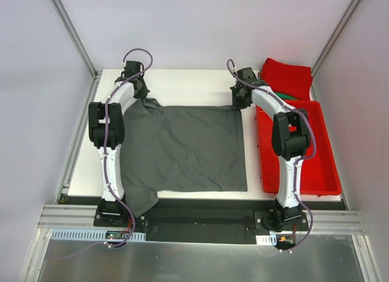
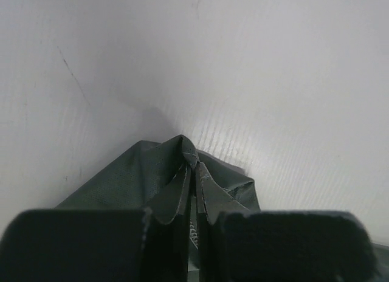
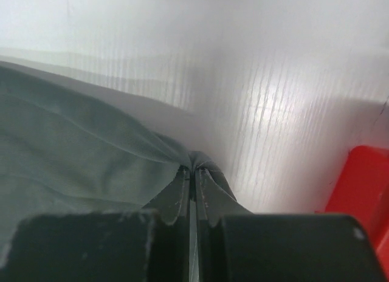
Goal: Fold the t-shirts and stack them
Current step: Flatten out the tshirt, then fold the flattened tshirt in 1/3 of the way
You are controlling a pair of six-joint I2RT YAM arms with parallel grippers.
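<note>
Black fingers (image 2: 182, 191) of the left tool (image 2: 196, 166) fill the bottom of the left wrist view. They are pressed together on a peaked fold of the charcoal-grey t-shirt (image 2: 146, 172), and the cloth bunches up between them above the white surface (image 2: 273, 81).

The right wrist view shows much the same. The right tool (image 3: 193, 172) is closed on a gathered corner of the same shirt, whose cloth spreads away toward the left of the frame. A piece of the red tray (image 3: 364, 178) shows at the lower right.

From the top camera, the charcoal-grey shirt lies spread across the middle of the surface. Its upper left corner is pulled into a crumpled point at the left tool, and its upper right corner is pinched at the right tool. The top edge runs fairly straight between the two. At the lower left, one sleeve droops over the near edge of the surface beside the left arm's base.

The red tray lies along the right side of the surface, just beside the shirt's right edge. At the upper right, by the tray's far end, sits the folded red t-shirt (image 1: 287, 77). A thin strip of the teal-green t-shirt (image 1: 285, 97) peeks out under its near edge, partly hidden by the right arm. Whether these two rest inside the tray or just beyond it cannot be told.
</note>
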